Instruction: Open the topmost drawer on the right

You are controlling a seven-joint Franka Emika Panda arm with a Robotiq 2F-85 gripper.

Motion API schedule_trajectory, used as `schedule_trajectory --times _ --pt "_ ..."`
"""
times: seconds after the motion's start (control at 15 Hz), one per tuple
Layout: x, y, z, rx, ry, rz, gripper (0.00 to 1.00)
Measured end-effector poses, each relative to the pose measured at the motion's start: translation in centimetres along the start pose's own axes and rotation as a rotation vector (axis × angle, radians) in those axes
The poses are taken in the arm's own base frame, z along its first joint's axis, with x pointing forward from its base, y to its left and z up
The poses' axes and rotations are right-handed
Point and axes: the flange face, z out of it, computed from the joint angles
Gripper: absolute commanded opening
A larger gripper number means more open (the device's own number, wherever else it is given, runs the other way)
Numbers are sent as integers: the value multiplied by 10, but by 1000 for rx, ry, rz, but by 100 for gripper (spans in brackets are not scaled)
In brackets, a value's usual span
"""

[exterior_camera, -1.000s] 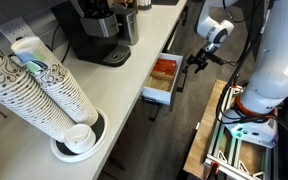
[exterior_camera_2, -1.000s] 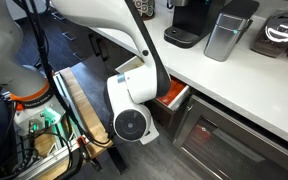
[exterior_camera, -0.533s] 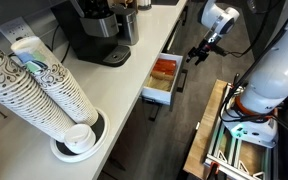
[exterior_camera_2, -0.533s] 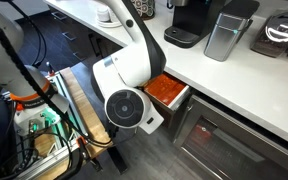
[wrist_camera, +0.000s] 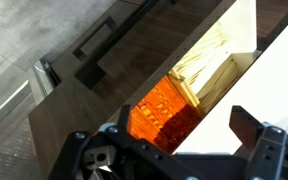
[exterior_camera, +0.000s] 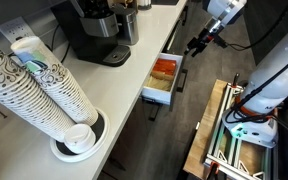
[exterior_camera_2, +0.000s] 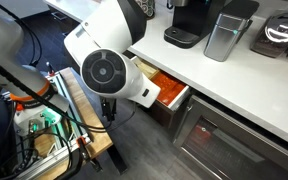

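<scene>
The topmost drawer [exterior_camera: 162, 78] stands pulled out from under the white counter, with orange-red items inside. It also shows in an exterior view [exterior_camera_2: 170, 93], partly behind the arm. In the wrist view the drawer [wrist_camera: 162, 112] lies below me, with white inner walls, orange contents and a dark front with a slim bar handle [wrist_camera: 102, 42]. My gripper [exterior_camera: 195, 46] hangs in the air past the drawer's front, apart from it. In the wrist view the gripper [wrist_camera: 179, 135] is open and empty.
A black coffee machine [exterior_camera: 96, 28] and a tall stack of paper cups [exterior_camera: 42, 88] stand on the counter. A metal container [exterior_camera_2: 229, 30] stands further along. Taller dark cabinet fronts [exterior_camera_2: 234, 140] sit below. The robot's base frame [exterior_camera: 234, 140] stands on a wooden table top.
The arm has lifted up and away from the drawer's front. The drawer has stayed pulled out.
</scene>
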Motion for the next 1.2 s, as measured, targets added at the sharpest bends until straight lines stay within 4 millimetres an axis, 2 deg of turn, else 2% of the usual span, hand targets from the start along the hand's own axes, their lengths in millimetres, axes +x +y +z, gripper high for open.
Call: schedule_trajectory --times 0.6,0.93,1.2 --pt "-18 -68 -27 -89 -109 -145 100" --pt "-12 -95 -54 -146 -126 -202 100" --pt "-15 -112 -69 -169 -141 -229 100"
